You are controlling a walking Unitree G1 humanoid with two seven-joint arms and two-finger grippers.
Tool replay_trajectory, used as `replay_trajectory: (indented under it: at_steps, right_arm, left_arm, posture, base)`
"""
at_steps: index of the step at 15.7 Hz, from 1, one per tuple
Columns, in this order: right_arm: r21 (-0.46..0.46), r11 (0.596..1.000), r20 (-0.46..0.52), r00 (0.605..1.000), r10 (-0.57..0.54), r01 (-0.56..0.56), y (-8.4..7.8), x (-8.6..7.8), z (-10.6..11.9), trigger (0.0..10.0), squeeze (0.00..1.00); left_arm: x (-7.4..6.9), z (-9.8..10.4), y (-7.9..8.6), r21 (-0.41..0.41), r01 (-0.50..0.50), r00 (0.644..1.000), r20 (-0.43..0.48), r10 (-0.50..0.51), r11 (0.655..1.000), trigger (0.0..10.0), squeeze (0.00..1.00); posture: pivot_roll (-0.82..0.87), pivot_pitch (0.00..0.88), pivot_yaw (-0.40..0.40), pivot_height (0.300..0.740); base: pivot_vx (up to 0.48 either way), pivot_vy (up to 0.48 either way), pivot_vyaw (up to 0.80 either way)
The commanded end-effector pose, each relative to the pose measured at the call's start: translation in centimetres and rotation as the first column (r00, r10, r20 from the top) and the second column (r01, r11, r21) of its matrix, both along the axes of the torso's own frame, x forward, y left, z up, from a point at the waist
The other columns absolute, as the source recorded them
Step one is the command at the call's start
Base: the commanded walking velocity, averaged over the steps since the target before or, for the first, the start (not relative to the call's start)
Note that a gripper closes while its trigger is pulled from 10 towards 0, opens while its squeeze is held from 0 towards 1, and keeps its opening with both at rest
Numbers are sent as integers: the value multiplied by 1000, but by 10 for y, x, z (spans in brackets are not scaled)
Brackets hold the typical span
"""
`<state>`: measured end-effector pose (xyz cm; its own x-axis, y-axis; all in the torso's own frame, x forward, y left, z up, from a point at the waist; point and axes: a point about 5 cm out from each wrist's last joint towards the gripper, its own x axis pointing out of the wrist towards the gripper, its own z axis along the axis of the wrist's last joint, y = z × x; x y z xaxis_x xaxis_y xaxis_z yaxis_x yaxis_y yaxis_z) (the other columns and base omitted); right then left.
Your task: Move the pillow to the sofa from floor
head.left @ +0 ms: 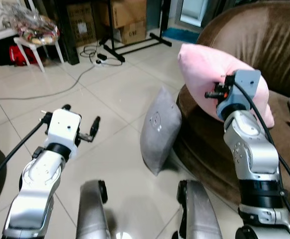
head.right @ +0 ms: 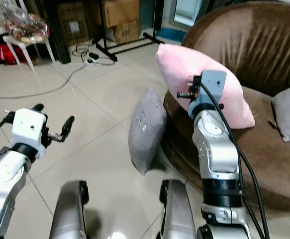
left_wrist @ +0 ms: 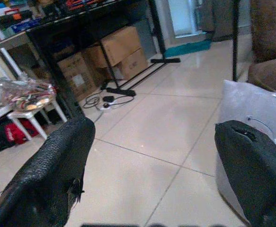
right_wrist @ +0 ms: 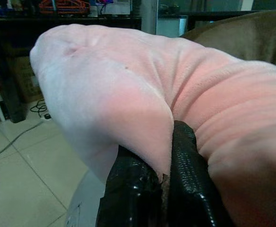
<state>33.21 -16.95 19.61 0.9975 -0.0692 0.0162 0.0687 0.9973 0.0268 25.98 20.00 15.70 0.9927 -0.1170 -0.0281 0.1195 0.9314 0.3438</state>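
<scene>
A pink pillow hangs in the air over the front edge of the brown sofa, pinched by my right gripper, whose black fingers are shut on a fold of its fabric. A grey pillow stands on the tiled floor, leaning against the sofa's base below the pink one. My left gripper is held out low over the floor to the left of the grey pillow, open and holding nothing.
Another grey cushion lies on the sofa seat at the right. Cardboard boxes, a black stand, cables and a white stool with bags are at the back. My own legs show at the bottom.
</scene>
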Motion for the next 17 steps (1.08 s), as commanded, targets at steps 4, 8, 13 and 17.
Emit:
replay_trajectory:
  at_steps: [4, 8, 13, 17]
  right_arm:
    - [45, 999, 2, 1000, -14, 14, 0, -1, 9, 10000, 0]
    - [109, 994, -25, 999, -20, 23, -1, -4, 4, 10000, 0]
    - [113, 993, -62, 998, -11, 18, 0, -7, -1, 10000, 0]
    - [39, 999, -63, 998, -24, 27, -3, -11, -2, 10000, 0]
  left_arm:
    - [3, 5, -6, 17, -4, 1000, 28, 3, 1000, 10000, 541]
    - [2, 1, -13, 2, -4, 1000, 28, 4, 1000, 10000, 545]
    - [5, -3, -18, -1, 20, 1000, 14, -20, 1000, 10000, 537]
    - [6, -4, -19, 2, 32, 999, 8, -32, 999, 10000, 537]
  posture:
    - [-31, 0, -43, 582]
    - [-32, 0, -42, 617]
    - [-58, 0, -21, 672]
    - [-65, 0, -12, 717]
  base:
    - [0, 0, 0]
    - [0, 0, 0]
    - [0, 0, 0]
    - [0, 0, 0]
